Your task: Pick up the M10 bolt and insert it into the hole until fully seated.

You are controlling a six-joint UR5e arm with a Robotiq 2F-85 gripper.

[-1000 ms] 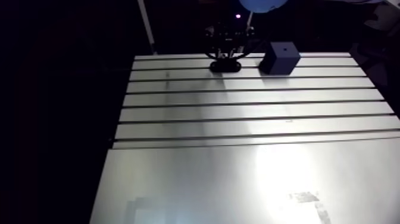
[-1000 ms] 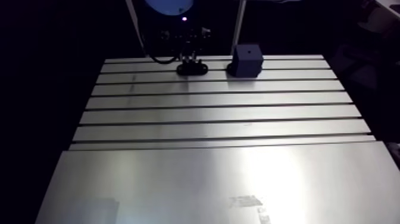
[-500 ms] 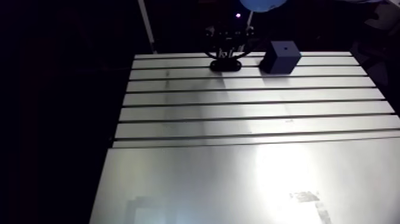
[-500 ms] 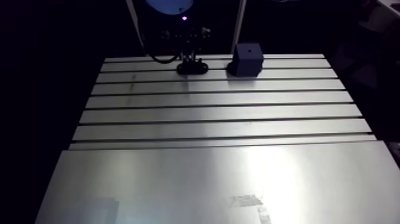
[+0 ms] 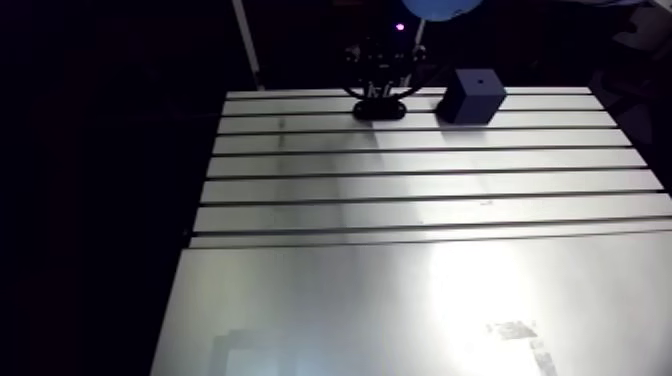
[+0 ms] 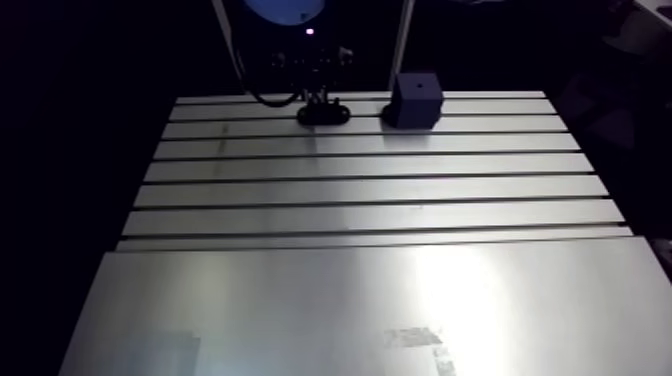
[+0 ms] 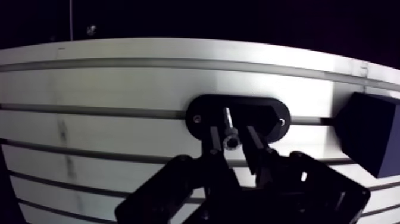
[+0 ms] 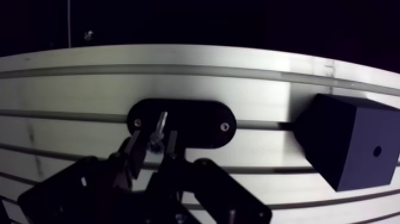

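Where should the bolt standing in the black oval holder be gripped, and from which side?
Grip the bolt at its upper end, by the head, coming straight down from above. It stands upright in the black oval holder, so only the top part is free; the open gripper has one finger on each side.

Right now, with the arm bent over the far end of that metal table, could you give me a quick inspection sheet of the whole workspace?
surface: slotted aluminium table, carrying two dark items near its far edge.
job's things: bolt stands in a black oval holder; a dark block with a small hole sits beside the holder, apart from it.
clutter: nothing seen.
grippers: the gripper is low over the holder, straddling the bolt; whether it grips cannot be told.
cables: a dark cable curves down by the arm.
surroundings: mostly dark, with pale posts behind the table and dim objects at the right.
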